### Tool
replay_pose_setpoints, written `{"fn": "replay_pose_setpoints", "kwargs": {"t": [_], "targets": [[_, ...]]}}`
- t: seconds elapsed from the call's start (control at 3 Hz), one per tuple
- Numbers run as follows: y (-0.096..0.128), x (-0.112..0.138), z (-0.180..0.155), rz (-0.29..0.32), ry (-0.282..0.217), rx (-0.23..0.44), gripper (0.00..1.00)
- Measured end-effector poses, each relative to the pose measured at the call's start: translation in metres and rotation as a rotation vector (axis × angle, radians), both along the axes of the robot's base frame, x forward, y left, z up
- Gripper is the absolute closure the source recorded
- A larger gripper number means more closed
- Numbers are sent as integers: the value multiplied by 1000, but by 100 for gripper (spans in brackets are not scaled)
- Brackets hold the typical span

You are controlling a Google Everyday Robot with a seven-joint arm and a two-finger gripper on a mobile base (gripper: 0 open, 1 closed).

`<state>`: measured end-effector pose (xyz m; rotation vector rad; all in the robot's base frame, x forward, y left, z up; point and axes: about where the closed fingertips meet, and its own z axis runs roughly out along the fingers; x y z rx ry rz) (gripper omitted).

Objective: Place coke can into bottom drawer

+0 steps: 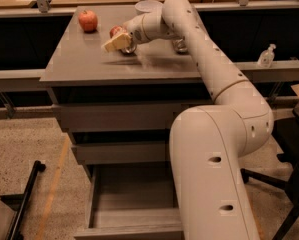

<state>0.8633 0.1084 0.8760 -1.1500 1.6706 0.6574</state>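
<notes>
The coke can (114, 31) is a small red can on the grey cabinet top, near the back and left of the middle. My gripper (118, 42) is right in front of it and covers its lower part; I cannot tell whether it touches the can. The bottom drawer (102, 218) of the grey cabinet is pulled open below, and no object shows in the part of its tray I can see. My arm reaches over the cabinet top from the right and hides the drawer's right side.
A red apple (88, 20) sits at the cabinet top's back left. A brownish-silver can (179, 45) lies on its side behind my arm, and a white bowl (148, 6) sits at the back. The two upper drawers (114, 116) are closed. A black bar (26, 199) lies on the floor at the left.
</notes>
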Motion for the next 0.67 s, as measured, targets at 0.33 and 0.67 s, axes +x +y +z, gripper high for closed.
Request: {"fn": "replay_pose_setpoints", "kwargs": {"t": [0.33, 0.67], "targets": [[-5, 4, -8, -21, 17, 12, 41], [-11, 3, -15, -36, 28, 8, 64]]}}
